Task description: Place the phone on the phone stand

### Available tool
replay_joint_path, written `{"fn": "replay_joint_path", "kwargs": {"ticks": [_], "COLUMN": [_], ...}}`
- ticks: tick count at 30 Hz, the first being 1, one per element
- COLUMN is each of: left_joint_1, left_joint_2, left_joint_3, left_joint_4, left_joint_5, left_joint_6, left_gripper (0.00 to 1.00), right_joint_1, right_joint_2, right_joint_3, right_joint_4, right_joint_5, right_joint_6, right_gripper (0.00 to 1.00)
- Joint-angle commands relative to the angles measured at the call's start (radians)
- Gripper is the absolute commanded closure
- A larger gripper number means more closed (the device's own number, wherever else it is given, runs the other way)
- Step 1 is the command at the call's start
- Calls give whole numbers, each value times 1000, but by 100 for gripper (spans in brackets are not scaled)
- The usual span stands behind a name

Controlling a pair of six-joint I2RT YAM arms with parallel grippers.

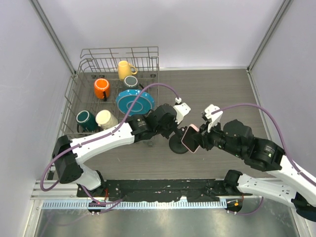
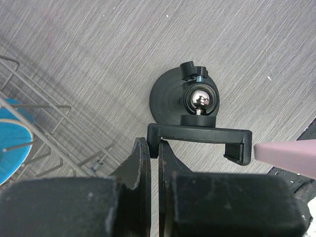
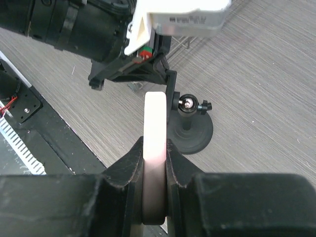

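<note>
So the flat black-screen phone in the pale pink case [image 3: 154,123] is hanging edge-on just beside the cradle of the small black disc-base phone stand [image 2: 197,98], with the right gripper [image 3: 154,153] clamping down on its two faces. The left gripper [image 2: 154,148] is pinching shut on the cradle's left end, and the grey wire dish rack [image 1: 120,49] is sitting further back.

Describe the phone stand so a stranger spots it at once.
Find the grey wire dish rack on the left. Just past its near right corner stands a small black phone stand. Only it has a round disc base and shiny ball joint.
</note>
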Motion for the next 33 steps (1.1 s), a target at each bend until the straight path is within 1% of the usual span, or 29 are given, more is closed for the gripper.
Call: {"fn": "replay_joint_path", "kwargs": {"ticks": [1, 3, 7, 10, 12, 13, 14, 16, 17, 18, 19, 20, 22, 23, 24, 26, 30, 33], "left_joint_1": [-6, -6, -6, -6, -6, -6, -6, -6, -6, -3, -3, 3, 8, 11, 11, 12, 15, 15], "left_joint_2": [-19, -22, -28, -26, -28, -29, -31, -37, -39, -43, -46, -49, -54, -55, -51, -46, -40, -46], "left_joint_3": [-19, -25, -41, -41, -41, -41, -44, -50, -53, -58, -64, -67, -74, -76, -79, -79, -74, -81], "left_joint_4": [-10, -7, 4, 4, 1, 1, 3, 9, 10, 15, 23, 27, 33, 35, 36, 30, 18, 21], "left_joint_5": [84, 82, 101, 104, 108, 112, 122, 141, 171, 179, 220, 240, 292, 302, 311, 314, 326, 339], "left_joint_6": [23, 26, 37, 46, 49, 51, 57, 63, 71, 86, 92, 94, 123, 129, 135, 140, 147, 153], "left_gripper": [100, 100, 100, 100, 100, 100, 100, 100, 100, 100, 100, 100, 100, 100, 100, 100, 100, 100], "right_joint_1": [1, 1, 1, -1, 1, 1, 1, 1, -1, 1, 1, 1, -1, 2, 1, 1, -2, -24], "right_joint_2": [36, 29, -19, -28, -4, 28, 47, 94, 104, 110, 113, 112, 115, 127, 136, 171, 214, 249], "right_joint_3": [86, 75, 46, 32, 46, 52, 67, 78, 74, 69, 60, 34, 17, 9, 9, 15, 12, 14], "right_joint_4": [69, 81, 119, 147, 136, 133, 126, 130, 145, 147, 151, 199, 242, 266, 273, 277, 288, 300], "right_joint_5": [-26, -76, -270, -281, -333, -366, -446, -477, -486, -568, -596, -603, -591, -612, -655, -681, -621, -646], "right_joint_6": [4, -7, -85, -106, -143, -181, -236, -275, -334, -390, -445, -468, -520, -548, -606, -651, -717, -741], "right_gripper": [100, 99, 99, 99, 100, 100, 99, 99, 99, 99, 99, 100, 99, 100, 99, 100, 100, 100]}}
